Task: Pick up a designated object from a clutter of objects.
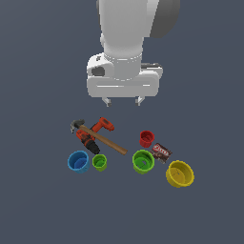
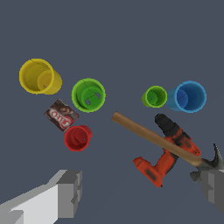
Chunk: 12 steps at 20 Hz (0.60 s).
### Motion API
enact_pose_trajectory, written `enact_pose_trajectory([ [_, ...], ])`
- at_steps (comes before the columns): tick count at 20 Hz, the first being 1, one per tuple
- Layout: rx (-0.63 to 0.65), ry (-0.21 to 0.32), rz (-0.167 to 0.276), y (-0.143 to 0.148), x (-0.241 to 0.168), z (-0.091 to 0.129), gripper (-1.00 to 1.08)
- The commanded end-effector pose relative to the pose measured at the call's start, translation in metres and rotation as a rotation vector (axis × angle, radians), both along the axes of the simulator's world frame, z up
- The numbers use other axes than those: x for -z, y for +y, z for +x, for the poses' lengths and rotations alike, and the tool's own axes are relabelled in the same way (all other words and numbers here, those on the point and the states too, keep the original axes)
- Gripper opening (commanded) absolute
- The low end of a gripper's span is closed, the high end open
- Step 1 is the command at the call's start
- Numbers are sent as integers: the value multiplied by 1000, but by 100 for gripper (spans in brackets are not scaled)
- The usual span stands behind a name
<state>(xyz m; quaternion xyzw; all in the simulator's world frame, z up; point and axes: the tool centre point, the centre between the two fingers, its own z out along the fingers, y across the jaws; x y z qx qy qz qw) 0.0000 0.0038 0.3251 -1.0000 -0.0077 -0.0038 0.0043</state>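
The small red cup (image 1: 147, 138) stands upright, open end up, right of the middle of the clutter; it also shows in the wrist view (image 2: 78, 138). It sits just behind the larger green cup (image 1: 143, 161) and beside the dark-brown packet (image 1: 161, 152). My gripper (image 1: 124, 101) hangs open and empty, high above the floor and behind the clutter. Its fingertips (image 2: 70, 192) show in the wrist view, wide apart. The red cup is apart from both fingers.
The wooden-handled hammer (image 1: 102, 139) lies across the red-black drill (image 1: 93, 133) at the exterior view's left. In front are a blue cup (image 1: 78, 161) and a small green cup (image 1: 99, 162). A yellow cup (image 1: 179, 173) stands at the front right.
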Motion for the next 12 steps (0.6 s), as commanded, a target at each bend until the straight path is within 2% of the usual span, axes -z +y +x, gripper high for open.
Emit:
enact_pose_trajectory([
  [1,0,0,0,0,0,0,100],
  [12,-19,-11,-21,1,-16,0,100],
])
